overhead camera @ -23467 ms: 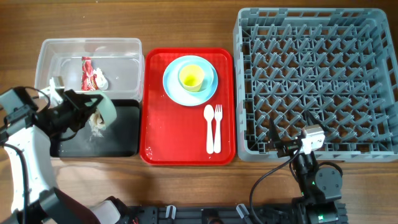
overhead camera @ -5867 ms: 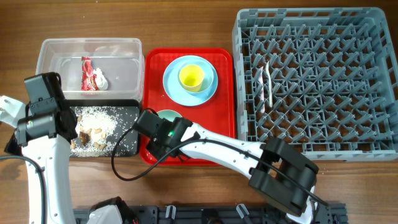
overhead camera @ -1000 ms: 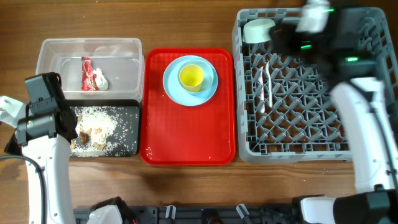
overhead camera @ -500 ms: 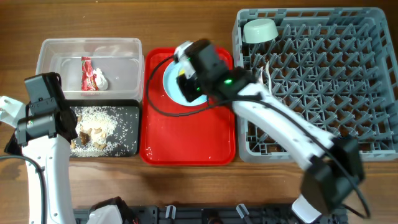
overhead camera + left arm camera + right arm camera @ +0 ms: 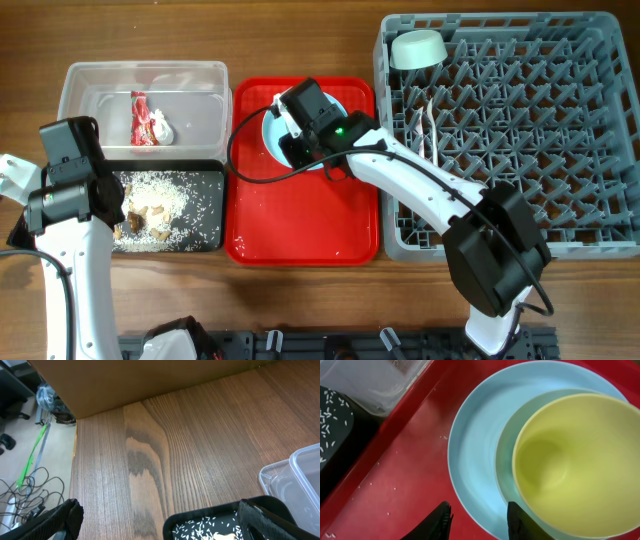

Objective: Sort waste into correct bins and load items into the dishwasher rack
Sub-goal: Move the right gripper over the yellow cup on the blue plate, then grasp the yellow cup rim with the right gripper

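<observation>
My right gripper hangs low over the left side of the light blue plate on the red tray. Its jaws stand apart, straddling the plate's rim, one finger over the tray and one over the plate. On the plate sits a pale blue bowl holding the yellow cup; the arm hides the cup from overhead. The mint bowl and the white fork and spoon lie in the grey rack. My left gripper is wide open above the table, left of the black bin.
The clear bin holds the red wrapper and the white paper scrap. Rice and brown bits lie in the black bin. The left arm stands over that bin's left edge.
The right arm has swung from the rack's back-left corner, where the mint bowl now rests, to the plate on the tray, and its jaws have narrowed. The left arm has moved left and up, and its gripper has opened wide.
</observation>
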Controlling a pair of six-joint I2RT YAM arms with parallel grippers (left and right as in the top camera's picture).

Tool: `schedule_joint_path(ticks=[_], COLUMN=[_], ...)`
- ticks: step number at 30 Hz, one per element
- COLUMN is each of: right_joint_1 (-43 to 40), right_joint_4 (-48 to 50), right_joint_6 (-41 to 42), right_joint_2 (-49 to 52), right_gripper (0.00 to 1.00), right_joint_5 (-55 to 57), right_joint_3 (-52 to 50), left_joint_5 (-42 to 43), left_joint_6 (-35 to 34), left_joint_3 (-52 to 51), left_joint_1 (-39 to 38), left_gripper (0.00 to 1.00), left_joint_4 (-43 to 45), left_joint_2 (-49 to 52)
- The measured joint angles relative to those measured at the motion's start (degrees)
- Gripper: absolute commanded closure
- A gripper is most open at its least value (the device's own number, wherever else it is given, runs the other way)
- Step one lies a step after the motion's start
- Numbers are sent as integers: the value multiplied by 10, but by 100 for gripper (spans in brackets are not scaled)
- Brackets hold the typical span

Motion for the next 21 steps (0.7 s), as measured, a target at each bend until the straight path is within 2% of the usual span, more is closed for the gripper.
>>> schedule_joint_path(ticks=[21], right_joint_1=[0], right_joint_4=[21], right_joint_6=[-11], right_joint_2=[-32], right_gripper=[61], right_joint_5=[15], right_joint_3=[11], left_joint_5=[0], left_joint_6=[0], left_joint_3=[0], left_joint_1=[0], left_gripper=[0], left_joint_4=[0], left_joint_2=[0])
